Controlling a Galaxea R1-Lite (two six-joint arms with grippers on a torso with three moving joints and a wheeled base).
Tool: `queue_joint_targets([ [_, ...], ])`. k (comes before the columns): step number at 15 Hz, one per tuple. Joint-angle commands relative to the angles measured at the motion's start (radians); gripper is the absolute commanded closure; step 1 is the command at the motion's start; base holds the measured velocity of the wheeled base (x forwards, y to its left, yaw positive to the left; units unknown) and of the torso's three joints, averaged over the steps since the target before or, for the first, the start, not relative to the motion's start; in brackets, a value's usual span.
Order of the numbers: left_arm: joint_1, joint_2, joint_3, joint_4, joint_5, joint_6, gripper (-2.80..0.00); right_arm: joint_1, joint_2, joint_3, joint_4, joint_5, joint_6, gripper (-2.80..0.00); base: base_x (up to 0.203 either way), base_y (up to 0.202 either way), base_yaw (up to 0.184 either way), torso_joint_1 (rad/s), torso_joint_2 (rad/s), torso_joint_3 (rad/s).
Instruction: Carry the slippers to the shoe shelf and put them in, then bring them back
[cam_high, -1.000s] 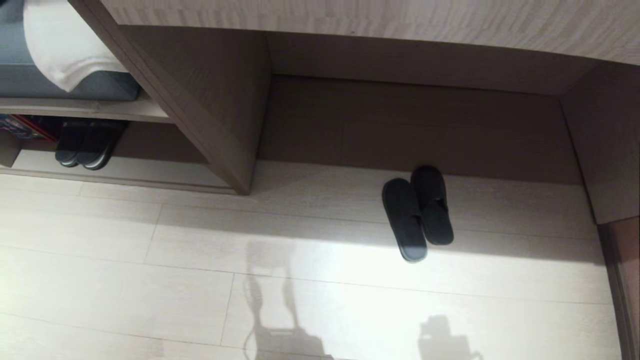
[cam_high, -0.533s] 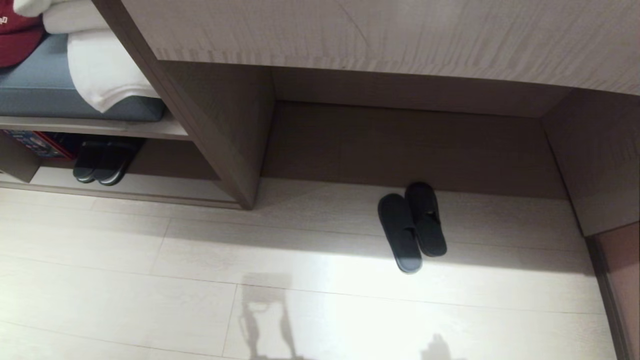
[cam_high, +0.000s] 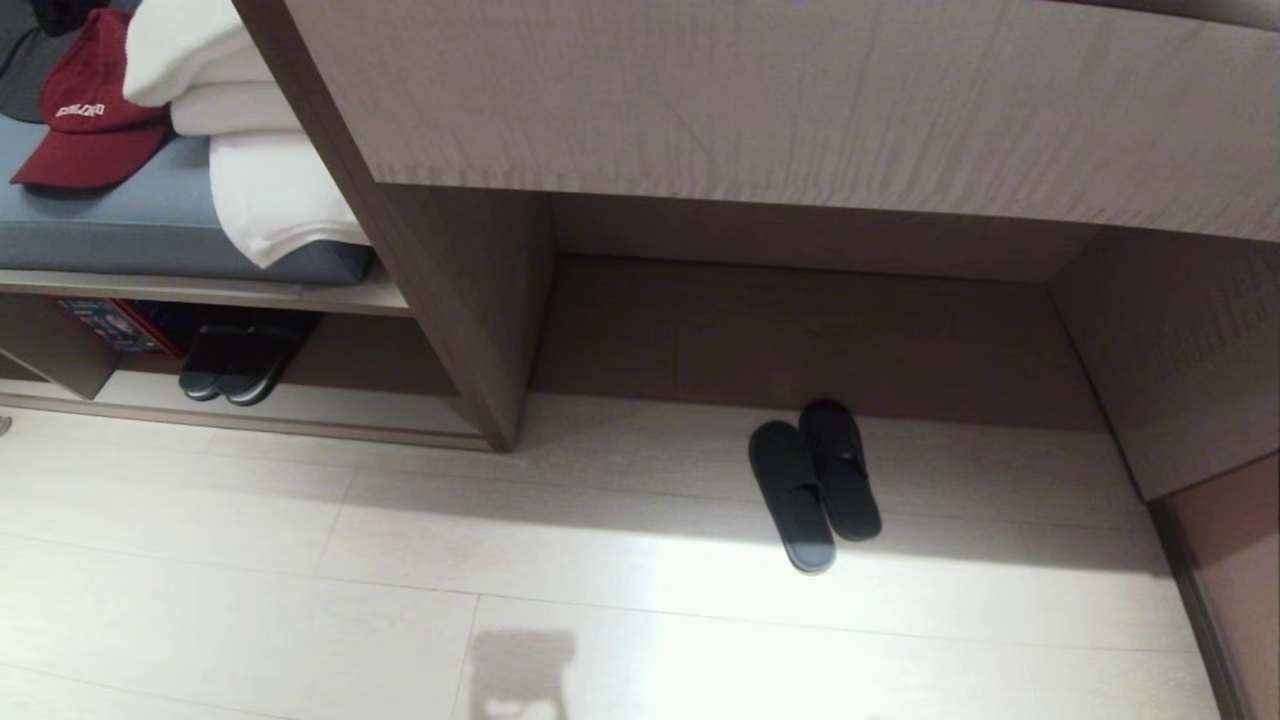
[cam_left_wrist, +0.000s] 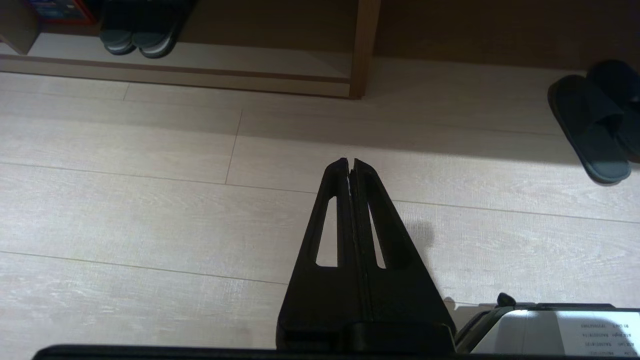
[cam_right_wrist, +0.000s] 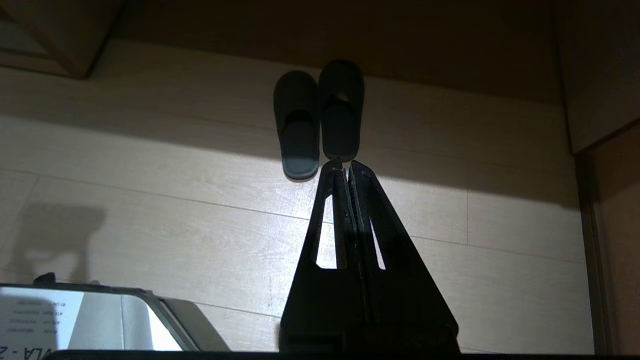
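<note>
The slippers (cam_high: 815, 485) are a dark grey-blue pair lying side by side on the pale floor at the mouth of a wide recess, toes toward its back wall. They also show in the left wrist view (cam_left_wrist: 592, 125) and the right wrist view (cam_right_wrist: 317, 117). The shoe shelf (cam_high: 350, 410) is the low open cubby at the left, under a bench; its base board shows in the left wrist view (cam_left_wrist: 225, 60). My left gripper (cam_left_wrist: 350, 161) hangs shut over bare floor. My right gripper (cam_right_wrist: 345, 164) is shut and empty, short of the slippers' heels. Neither arm is in the head view.
A blacker pair of slippers (cam_high: 245, 360) and a red box (cam_high: 115, 325) sit in the cubby. On the bench's grey cushion (cam_high: 120, 220) lie a red cap (cam_high: 90, 110) and folded white towels (cam_high: 260, 160). A drawer front (cam_high: 800, 100) overhangs the recess. My base's corner (cam_left_wrist: 550, 330) is near.
The whole head view has slid down the picture as the camera tipped up; the cap and towels on the bench now show more fully. The slippers lie where they were.
</note>
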Motion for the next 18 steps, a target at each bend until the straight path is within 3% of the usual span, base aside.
queue_joint_targets([
  [1, 0.000, 0.001, 0.000, -0.001, 0.000, 0.000, 0.00, 0.000, 0.002, 0.001, -0.001, 0.000, 0.000, 0.00, 0.000, 0.000, 0.000, 0.006, 0.00, 0.199],
  [18, 0.001, 0.001, 0.000, -0.001, 0.000, 0.000, 0.00, 0.000, 0.002, 0.002, 0.000, 0.000, 0.000, 0.00, 0.000, 0.000, 0.000, 0.002, 0.00, 0.203],
])
